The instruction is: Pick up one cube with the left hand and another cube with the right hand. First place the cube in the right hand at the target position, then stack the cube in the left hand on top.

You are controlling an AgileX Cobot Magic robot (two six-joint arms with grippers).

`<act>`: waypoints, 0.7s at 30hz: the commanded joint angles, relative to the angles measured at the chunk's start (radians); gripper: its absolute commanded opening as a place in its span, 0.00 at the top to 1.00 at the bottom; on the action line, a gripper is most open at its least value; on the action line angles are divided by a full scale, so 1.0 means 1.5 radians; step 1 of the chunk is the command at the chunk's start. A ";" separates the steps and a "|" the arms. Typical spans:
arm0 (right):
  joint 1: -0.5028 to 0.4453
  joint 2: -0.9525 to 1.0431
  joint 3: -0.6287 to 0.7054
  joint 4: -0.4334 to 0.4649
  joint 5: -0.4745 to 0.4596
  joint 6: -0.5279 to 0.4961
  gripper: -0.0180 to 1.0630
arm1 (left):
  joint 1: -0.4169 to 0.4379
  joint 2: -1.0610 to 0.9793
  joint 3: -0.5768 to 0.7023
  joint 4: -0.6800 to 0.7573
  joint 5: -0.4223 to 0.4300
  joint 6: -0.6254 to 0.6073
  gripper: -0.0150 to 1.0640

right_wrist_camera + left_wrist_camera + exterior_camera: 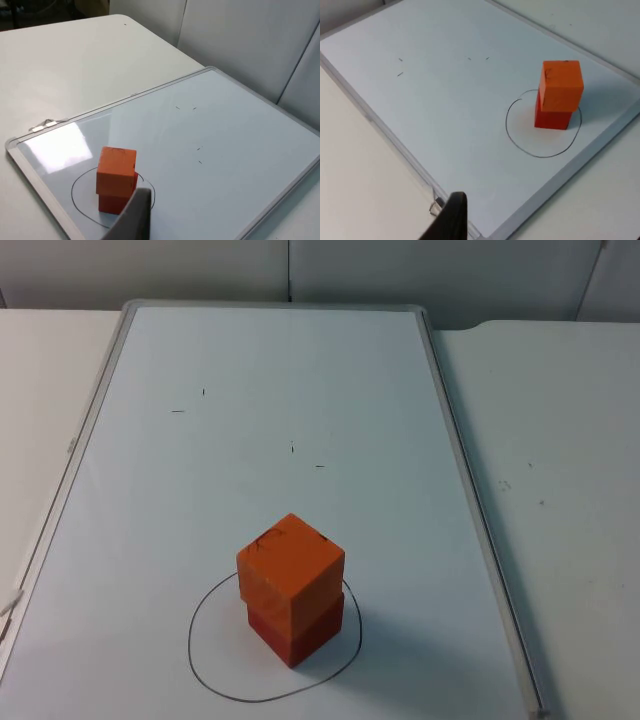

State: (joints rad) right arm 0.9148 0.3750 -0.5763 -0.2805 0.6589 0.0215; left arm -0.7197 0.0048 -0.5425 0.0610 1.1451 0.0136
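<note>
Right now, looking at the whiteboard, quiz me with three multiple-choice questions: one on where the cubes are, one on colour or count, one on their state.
1. Where do the cubes stand?
A. inside the drawn circle
B. off the whiteboard
C. at the board's far edge

2. How many cubes are there?
A. one
B. two
C. four

3. How do the cubes lie?
A. side by side
B. stacked
C. far apart

Answers:
1 A, the circle rings the stack on the whiteboard.
2 B, an orange cube and a red cube.
3 B, orange rests on red, slightly turned.
</note>
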 commanded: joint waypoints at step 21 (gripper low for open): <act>0.002 -0.001 0.002 -0.005 -0.005 0.002 0.09 | 0.002 -0.003 0.020 -0.041 -0.045 -0.004 0.04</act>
State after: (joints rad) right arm 0.9148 0.3750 -0.5763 -0.2805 0.6589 0.0215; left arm -0.7197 0.0048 -0.5146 0.0073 1.0928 0.0117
